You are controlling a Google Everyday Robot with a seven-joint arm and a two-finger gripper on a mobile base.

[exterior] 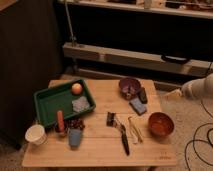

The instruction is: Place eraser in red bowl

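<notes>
Claw hung just off surface edge; open or shut, could not tell. Eraser lay near, inward from claw, beside purple bowl, long side front-to-back.

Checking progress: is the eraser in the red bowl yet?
Out. The eraser lies beside the purple bowl, apart from the red bowl; the gripper hovers right of the table.

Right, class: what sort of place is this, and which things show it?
Probably a robot test lab, not a home: a wooden table laid with assorted items, cables on the floor, and the gripper just beyond the table's right edge.
</notes>
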